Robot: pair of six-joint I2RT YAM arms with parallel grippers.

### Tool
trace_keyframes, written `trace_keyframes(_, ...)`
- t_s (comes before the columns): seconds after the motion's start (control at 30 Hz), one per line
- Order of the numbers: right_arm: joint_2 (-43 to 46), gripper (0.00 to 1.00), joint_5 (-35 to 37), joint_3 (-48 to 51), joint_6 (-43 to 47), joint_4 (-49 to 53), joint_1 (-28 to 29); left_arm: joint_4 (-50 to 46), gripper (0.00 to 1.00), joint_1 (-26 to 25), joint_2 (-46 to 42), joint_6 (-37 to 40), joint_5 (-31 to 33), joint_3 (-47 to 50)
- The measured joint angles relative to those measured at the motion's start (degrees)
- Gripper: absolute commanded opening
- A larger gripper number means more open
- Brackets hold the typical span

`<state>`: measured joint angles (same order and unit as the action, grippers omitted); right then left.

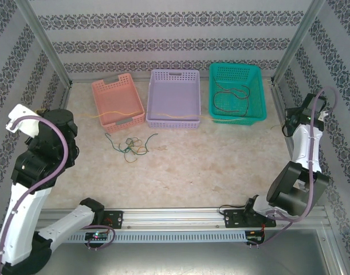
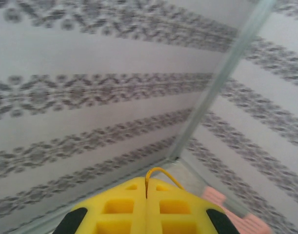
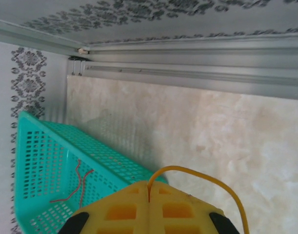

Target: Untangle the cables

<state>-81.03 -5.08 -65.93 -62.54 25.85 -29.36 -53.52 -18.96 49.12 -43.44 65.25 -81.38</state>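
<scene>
Two grippers of mine, left gripper (image 2: 146,191), right gripper (image 3: 149,191), each clamped on thin yellowish wire cable (image 3: 175,167), tangled green cables (image 1: 130,146) lying apart.

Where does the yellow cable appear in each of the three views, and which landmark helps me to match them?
Top external: yellow cable runs sideways over the front of the lilac basket.
Left wrist: bottom centre, looping out of the shut left claw.
Right wrist: bottom centre, arching right from the shut right claw.
Landmark: patterned wall.
</scene>
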Motion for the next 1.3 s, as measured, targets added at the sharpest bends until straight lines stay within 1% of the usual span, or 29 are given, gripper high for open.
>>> trace_keyframes(0.07, -0.3, 0.0, -1.6, 0.0, -1.4, -1.5, 0.6, -0.3, 0.0, 6.8, -0.1, -0.8, -3.3, 1.4)
trace_keyframes(0.13, -0.7, 0.0, -3.8, -0.1, -2.9, -4.2, 1.7, -0.6, 0.0, 13.0, 1.8, -1.9, -9.6, 1.3)
trace_keyframes(0.2, -1.8, 0.0, -6.3, -1.2, -4.5, -6.5, 4.0, -0.8, 0.0, 15.8, 4.9, -2.8, -15.6, 0.9)
trace_keyframes(0.27, -3.4, 0.0, -9.1, -3.4, -6.3, -9.7, 7.5, -0.1, 0.0, 16.5, 8.5, -3.4, -23.8, 0.9)
trace_keyframes(0.33, -5.4, 0.0, -11.7, -6.8, -8.2, -13.2, 12.2, 3.2, 0.0, 16.4, 11.8, -3.8, -33.2, 2.6)
trace_keyframes(0.43, -8.9, 0.0, -14.8, -13.6, -11.8, -18.4, 19.6, 7.3, 0.0, 15.8, 14.8, -4.3, -45.0, 5.3)
trace_keyframes(0.57, -14.7, 0.0, -16.6, -23.8, -16.2, -25.1, 27.3, 12.5, 0.0, 12.9, 18.6, -4.4, -56.0, 3.5)
trace_keyframes(0.67, -21.6, 0.0, -17.4, -35.0, -18.2, -27.9, 32.0, 17.6, 0.0, 10.1, 22.7, -4.4, -62.9, 0.0)
trace_keyframes(0.77, -28.7, 0.0, -17.6, -45.8, -18.7, -29.0, 35.5, 22.1, 0.0, 7.8, 27.6, -4.5, -67.7, -3.8)
trace_keyframes(0.87, -35.7, 0.0, -17.6, -54.8, -18.7, -28.9, 38.7, 25.4, 0.0, 5.6, 33.2, -4.7, -71.2, -7.9)
trace_keyframes(1.03, -47.0, 0.0, -17.9, -67.6, -18.5, -26.9, 42.0, 27.6, 0.0, 2.2, 44.0, -4.8, -74.3, -17.9)
trace_keyframes(1.13, -51.6, 0.0, -17.9, -71.1, -18.5, -24.4, 43.1, 28.0, 0.0, 0.9, 49.3, -4.9, -75.3, -21.9)
trace_keyframes(1.3, -55.4, 0.0, -17.7, -71.4, -18.1, -21.2, 44.2, 28.3, 0.0, 0.2, 56.3, -4.9, -75.8, -24.8)
